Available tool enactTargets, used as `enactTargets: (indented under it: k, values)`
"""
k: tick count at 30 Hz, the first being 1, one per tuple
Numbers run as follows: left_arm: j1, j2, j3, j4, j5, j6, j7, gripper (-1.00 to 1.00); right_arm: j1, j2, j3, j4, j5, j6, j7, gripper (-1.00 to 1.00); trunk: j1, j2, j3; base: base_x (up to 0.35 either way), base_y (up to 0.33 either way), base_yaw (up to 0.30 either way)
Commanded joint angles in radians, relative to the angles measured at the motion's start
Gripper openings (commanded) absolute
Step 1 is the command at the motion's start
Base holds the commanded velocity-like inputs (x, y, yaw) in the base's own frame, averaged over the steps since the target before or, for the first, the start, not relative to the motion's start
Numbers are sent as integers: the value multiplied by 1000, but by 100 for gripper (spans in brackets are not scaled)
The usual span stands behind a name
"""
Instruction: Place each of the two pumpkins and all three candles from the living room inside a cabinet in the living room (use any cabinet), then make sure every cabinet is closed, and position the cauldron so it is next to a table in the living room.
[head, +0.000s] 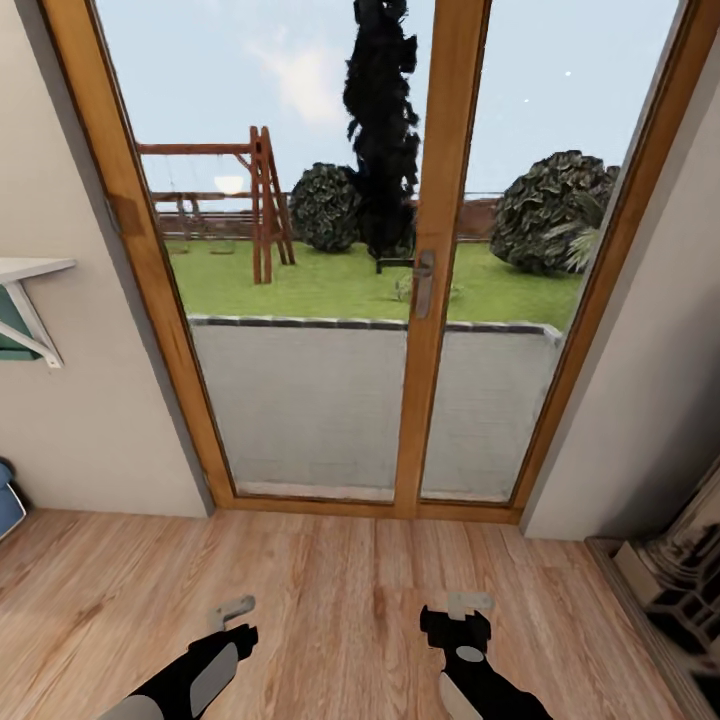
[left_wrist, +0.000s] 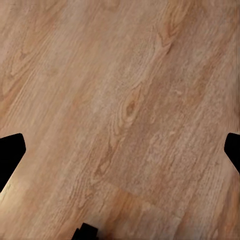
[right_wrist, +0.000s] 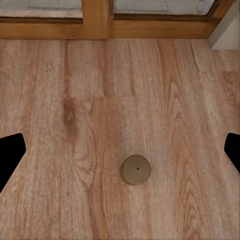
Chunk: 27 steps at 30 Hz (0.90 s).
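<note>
Open wooden floor (head: 330, 600) is being offered ahead of both arms. Forward passage is being blocked by the glazed door (head: 320, 400). A small round disc (right_wrist: 135, 169) is lying on the boards, and dark shelving (head: 680, 590) is crowding the right side.

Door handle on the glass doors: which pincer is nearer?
Right. The right pincer hangs low over the wood floor, nearly in line below the door handle. The left pincer sits equally low but well off to the handle's left.

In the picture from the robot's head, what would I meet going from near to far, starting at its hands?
Left gripper and right gripper → wooden floor → glass door → paved terrace → lawn → swing frame and bushes.
</note>
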Motion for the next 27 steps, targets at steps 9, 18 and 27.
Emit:
enactTargets:
  k: [9, 18, 27]
  values:
    - [-1, 1, -9, -3, 7, 5, 7, 100, -1, -1, 9, 0, -11, -6, -8, 100, 1, -1, -1, 245, -192, 0]
    - [-1, 0, -9, -3, 7, 5, 7, 100, -1, 1, 10, 0, -9, -5, -8, 100, 1, -1, -1, 225, -35, 0]
    - [-1, 0, -9, -3, 7, 5, 8, 100, -1, 1, 10, 0, -5, -5, -8, 100, 1, -1, -1, 116, -1, 0]
